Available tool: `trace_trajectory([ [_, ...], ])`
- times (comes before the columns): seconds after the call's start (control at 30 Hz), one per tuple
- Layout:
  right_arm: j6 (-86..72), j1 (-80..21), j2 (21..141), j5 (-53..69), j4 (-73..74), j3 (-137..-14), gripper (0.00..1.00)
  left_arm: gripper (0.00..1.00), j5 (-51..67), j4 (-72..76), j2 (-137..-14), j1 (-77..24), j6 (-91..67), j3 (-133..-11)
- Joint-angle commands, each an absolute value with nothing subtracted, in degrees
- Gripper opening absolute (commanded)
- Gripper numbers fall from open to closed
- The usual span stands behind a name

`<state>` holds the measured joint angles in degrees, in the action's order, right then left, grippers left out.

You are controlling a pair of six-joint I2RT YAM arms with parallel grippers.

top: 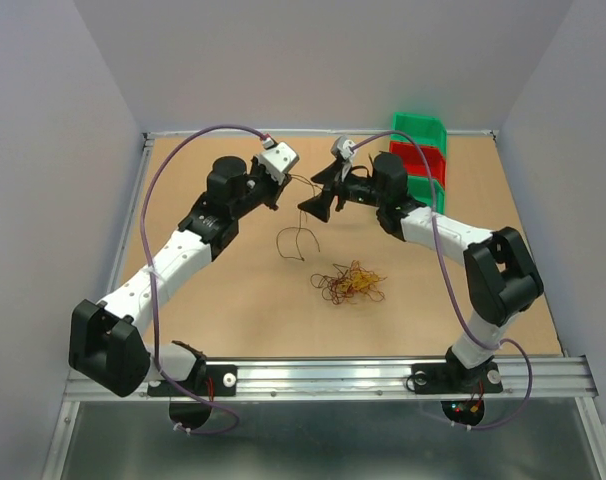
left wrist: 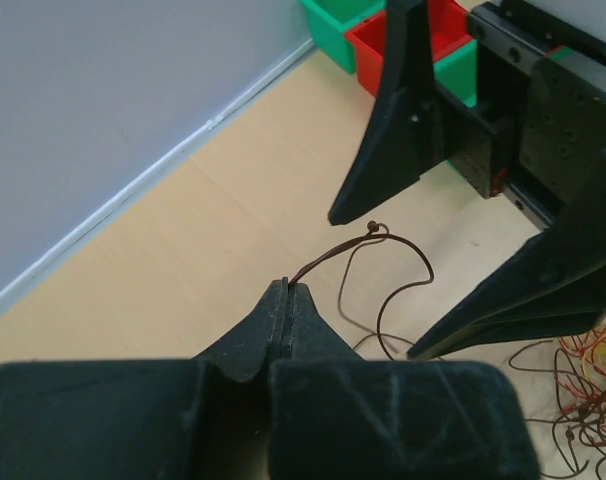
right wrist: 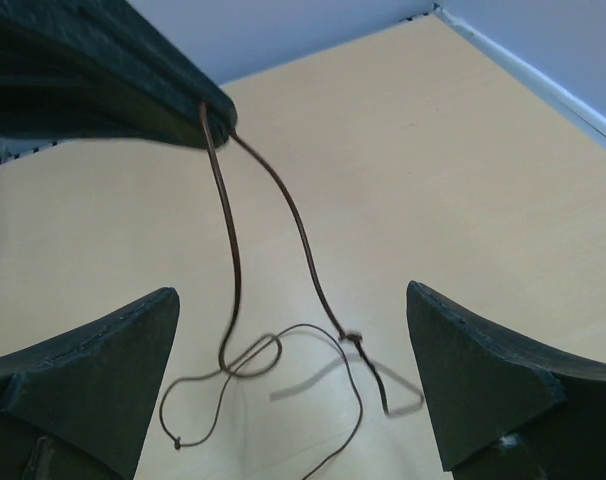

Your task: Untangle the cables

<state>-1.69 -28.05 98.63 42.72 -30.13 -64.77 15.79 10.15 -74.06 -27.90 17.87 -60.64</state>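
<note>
A fist-sized tangle of red, orange-yellow and dark cables (top: 349, 284) lies on the table in front of the arms; its edge shows in the left wrist view (left wrist: 583, 385). My left gripper (top: 281, 190) is shut on one dark brown wire (left wrist: 328, 262), held above the table; the wire hangs down in loops (top: 296, 243). My right gripper (top: 318, 210) is open and empty, facing the left one. In the right wrist view the hanging wire (right wrist: 228, 240) drops from the left gripper's tips between my right fingers (right wrist: 483, 370).
A green bin (top: 423, 135) and a red bin (top: 420, 163) stand at the back right, behind the right arm; both show in the left wrist view (left wrist: 333, 25). Grey walls enclose the table on three sides. A metal rail (top: 323, 375) runs along the near edge.
</note>
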Motion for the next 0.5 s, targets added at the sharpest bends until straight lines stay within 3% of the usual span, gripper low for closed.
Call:
trace_trajectory([
  [0.0, 1.2, -30.8, 98.2, 38.9, -34.4, -70.3, 1.0, 0.0, 13.9, 10.6, -72.5, -30.0, 20.3, -60.2],
  [0.1, 1.8, -31.2, 98.9, 34.6, -34.5, -70.3, 1.0, 0.0, 13.8, 9.8, -71.8, -31.6, 21.3, -59.8],
  [0.27, 3.0, -31.1, 98.8, 34.5, -34.5, -68.9, 0.78, 0.0, 11.4, 9.7, -70.7, -32.5, 21.3, -59.1],
  [0.47, 3.2, -31.1, 97.6, 35.2, -34.5, -67.0, 0.74, 0.0, 7.8, 9.8, -70.1, -32.5, 20.1, -59.5],
])
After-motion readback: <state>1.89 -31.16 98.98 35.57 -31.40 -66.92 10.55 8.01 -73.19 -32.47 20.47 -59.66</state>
